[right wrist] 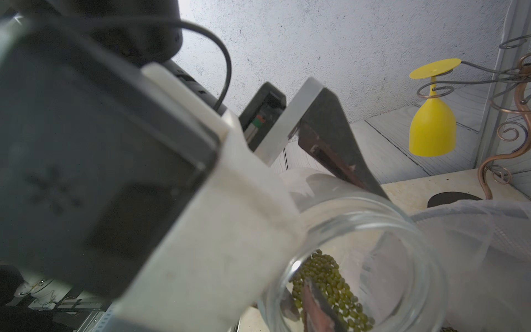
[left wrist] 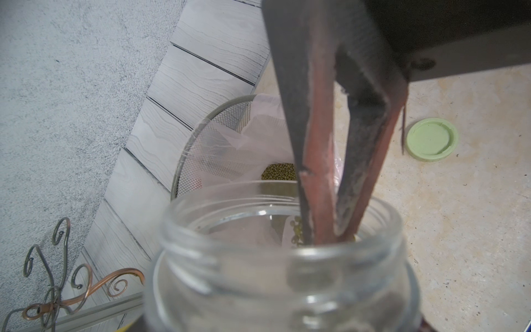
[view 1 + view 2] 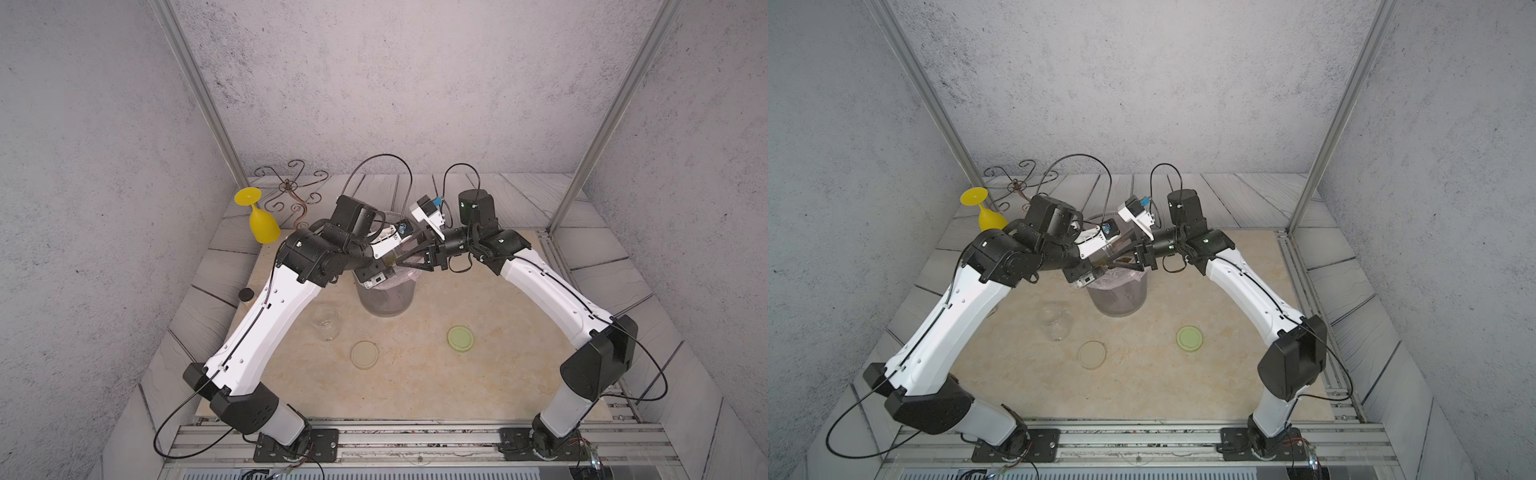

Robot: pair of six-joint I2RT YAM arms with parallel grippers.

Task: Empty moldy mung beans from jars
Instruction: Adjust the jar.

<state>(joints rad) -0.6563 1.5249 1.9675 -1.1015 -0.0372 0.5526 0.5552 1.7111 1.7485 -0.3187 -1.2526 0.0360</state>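
The pale stone table [image 3: 415,395] carries a grey mesh bin [image 3: 386,299] with a thin clear liner. Both arms meet over the bin and hide most of its mouth in both top views. At the back corner a curled wire stand [image 3: 291,189] holds a yellow goblet [image 3: 259,222] hung foot up. The left gripper [image 3: 382,268] is clamped wide around a clear glass jar [image 2: 273,273], tipped with its mouth over the bin. The right gripper [image 3: 401,262] is at that mouth; whether its fingers pinch anything I cannot tell. An empty second jar [image 3: 326,322] stands upright near the bin. In front lie a beige lid [image 3: 364,354] and a pale green lid [image 3: 460,339], well apart. A black cap [image 3: 246,294] sits beside the left arm. Mung beans [image 1: 327,276] cling inside the tipped jar; more lie in the liner.
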